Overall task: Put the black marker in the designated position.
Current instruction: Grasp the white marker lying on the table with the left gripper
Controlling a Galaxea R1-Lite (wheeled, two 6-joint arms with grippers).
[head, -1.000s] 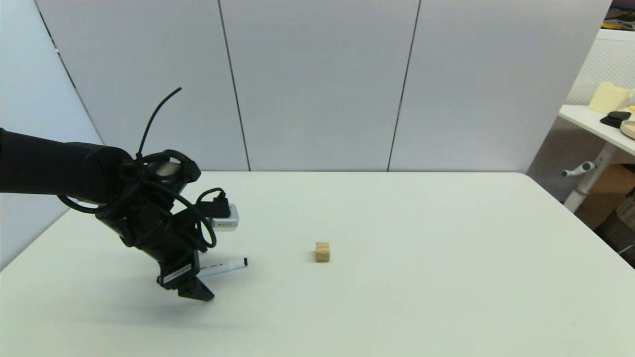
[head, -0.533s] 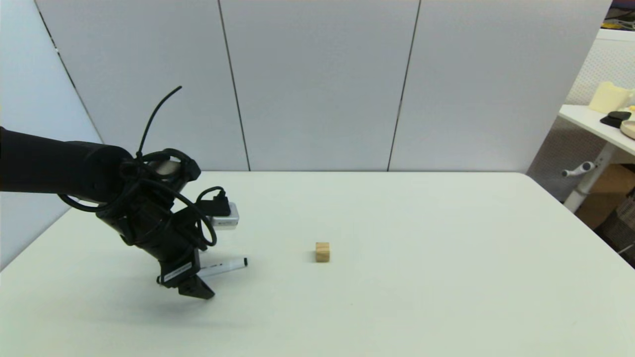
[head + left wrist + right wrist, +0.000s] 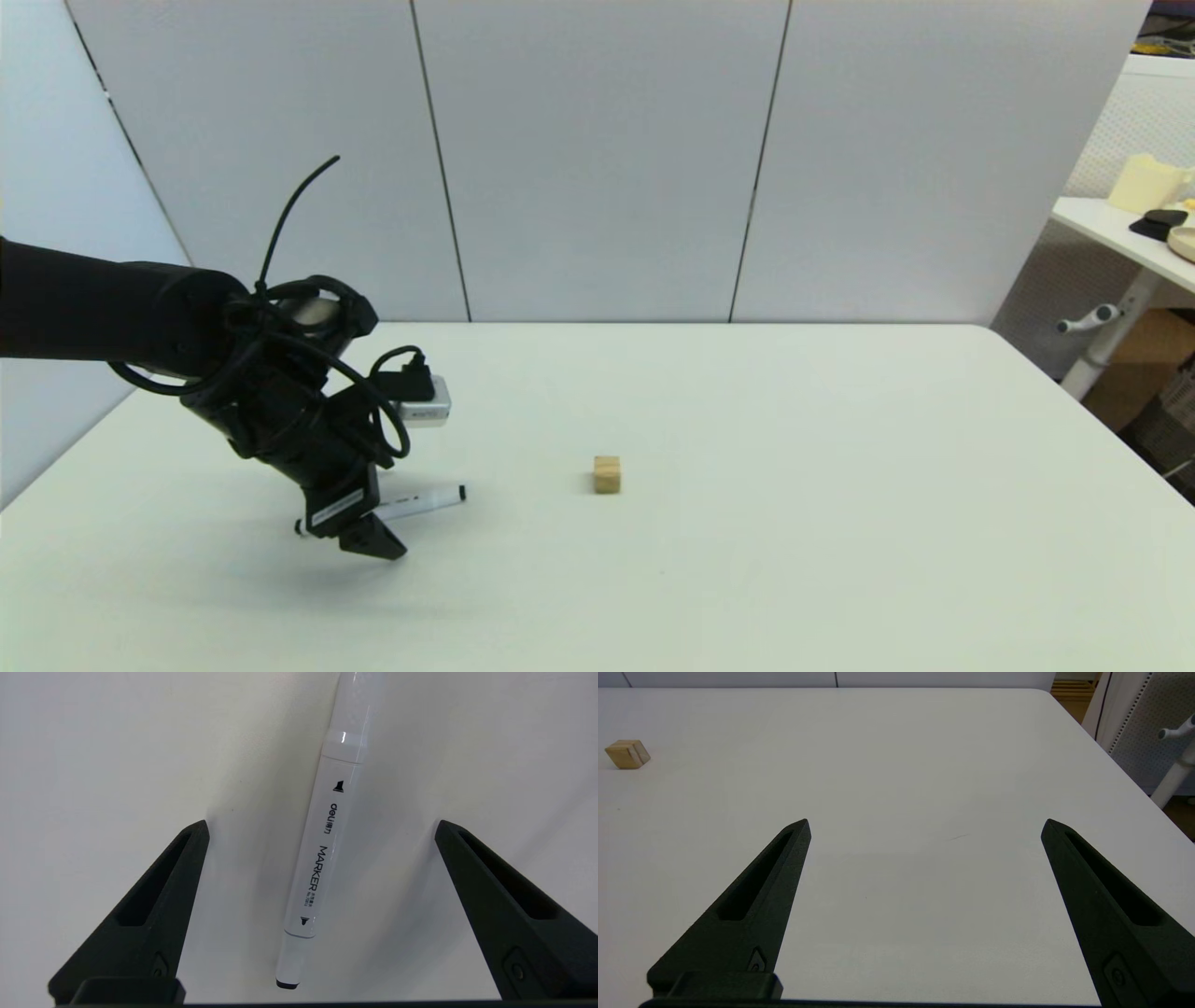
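Observation:
The black marker (image 3: 422,502), a slim white barrel with black tips, lies flat on the white table at the left. In the left wrist view the black marker (image 3: 322,858) runs lengthwise between my two fingers without touching either. My left gripper (image 3: 369,532) hangs open just above the marker's middle, fingers pointing down at the table. My left gripper (image 3: 320,823) holds nothing. My right gripper (image 3: 924,821) is open and empty over bare table, out of the head view. The designated position has no mark on the tabletop that I can see.
A small tan wooden cube (image 3: 607,474) stands near the table's middle, to the right of the marker; the same wooden cube (image 3: 627,753) shows in the right wrist view. A side table (image 3: 1120,233) with objects stands beyond the right edge.
My left arm has moved very slightly. The marker and the cube have not moved.

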